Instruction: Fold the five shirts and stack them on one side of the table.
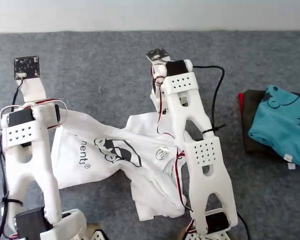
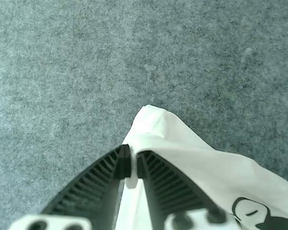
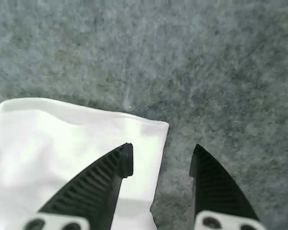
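Left gripper (image 2: 133, 163): jaws clenched on a folded corner of the white shirt (image 2: 192, 165); fabric is pinched between the ribbed fingertips (image 2: 119, 160), and the corner pokes out just past them over the grey table covering (image 1: 90, 60). Right gripper (image 3: 162, 160): jaws spread apart, holding nothing. One fingertip sits over a hemmed corner of the same shirt, the other over bare covering just beside the hem; contact with the cloth cannot be told. High view: left arm runs from its base at 7 o'clock up toward 10 o'clock, right arm from 5 o'clock up toward 12 o'clock. The white shirt lies crumpled and unfolded between and under the two arms, spreading from the centre toward 8 o'clock, with its black printed graphic (image 1: 117, 150) facing up. At 3 o'clock, well apart from the white shirt, sits a stack: teal shirt (image 1: 285, 122) folded on top, a dark shirt (image 1: 251, 120) beneath it, and a thin red edge (image 1: 240, 102) showing at the stack's left side.
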